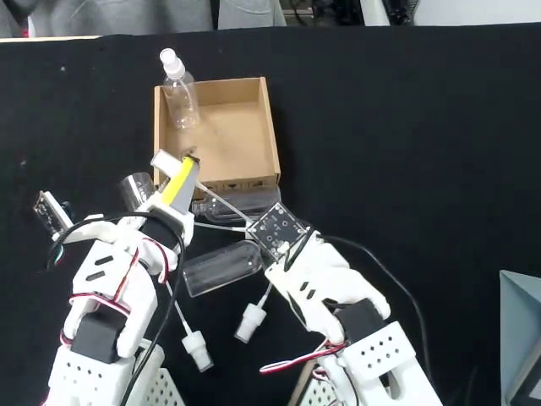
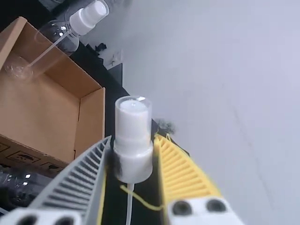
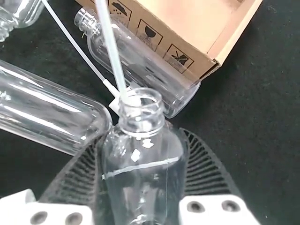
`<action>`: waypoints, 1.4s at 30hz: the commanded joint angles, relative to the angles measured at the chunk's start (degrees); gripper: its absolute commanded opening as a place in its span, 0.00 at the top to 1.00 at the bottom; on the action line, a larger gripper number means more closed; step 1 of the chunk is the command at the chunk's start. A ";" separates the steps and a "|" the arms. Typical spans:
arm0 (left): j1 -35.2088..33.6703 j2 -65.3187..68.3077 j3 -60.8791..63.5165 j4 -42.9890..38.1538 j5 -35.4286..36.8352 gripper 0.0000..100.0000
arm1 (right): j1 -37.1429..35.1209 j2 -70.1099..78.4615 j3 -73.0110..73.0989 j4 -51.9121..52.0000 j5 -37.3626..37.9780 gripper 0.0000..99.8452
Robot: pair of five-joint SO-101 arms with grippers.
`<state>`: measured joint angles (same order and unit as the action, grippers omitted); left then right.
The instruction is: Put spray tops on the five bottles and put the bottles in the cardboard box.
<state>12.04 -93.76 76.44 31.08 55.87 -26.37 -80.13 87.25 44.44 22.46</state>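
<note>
Black table [image 1: 423, 127]: left gripper [image 2: 132, 140] clamps spray top [image 2: 133, 117] (tube [image 3: 110, 51] in neck [image 3: 140, 105]); right gripper [image 3: 140, 138] clamps bottle [image 3: 140, 173] beside box [image 1: 269, 127].

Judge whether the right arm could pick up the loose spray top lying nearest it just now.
Probably not yet: the right gripper is shut on a clear bottle. The loose spray top lies uncovered on the black table, so only the full gripper hinders it.

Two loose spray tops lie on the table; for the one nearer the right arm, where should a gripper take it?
That spray top is probably best taken by its thick white head, from above with jaws across its width: it lies flat on the table, and its thin dip tube looks too slender to hold firmly.
</note>
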 commanded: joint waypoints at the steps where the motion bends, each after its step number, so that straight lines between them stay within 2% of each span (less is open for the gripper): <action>1: 0.84 -0.70 -1.54 0.09 0.00 0.97 | -1.05 -1.80 -0.22 -1.32 0.00 0.91; 8: 0.92 -0.70 -0.40 -0.09 0.00 0.97 | -1.05 -1.80 -0.48 -1.76 0.00 0.91; 14: 6.37 -0.70 0.92 -0.26 -0.09 0.97 | -1.05 -1.80 -0.84 -1.93 0.00 0.91; 27: 7.69 -0.70 2.51 -0.35 -2.20 0.97 | -1.05 -1.80 -0.84 -3.25 0.00 0.91; 31: 11.47 -0.70 3.74 -0.35 -2.46 0.97 | -1.05 -1.80 -0.84 -5.36 0.00 0.91; 38: 11.74 -0.70 3.74 -0.44 -2.46 0.97 | -1.05 -1.80 -0.84 -6.68 0.09 0.91; 42: 9.54 -0.70 3.38 -0.35 -2.46 0.97 | -1.05 -1.80 -0.84 -8.53 0.35 0.91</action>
<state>22.77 -93.76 81.19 31.08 54.29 -26.64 -80.13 87.25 39.08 22.73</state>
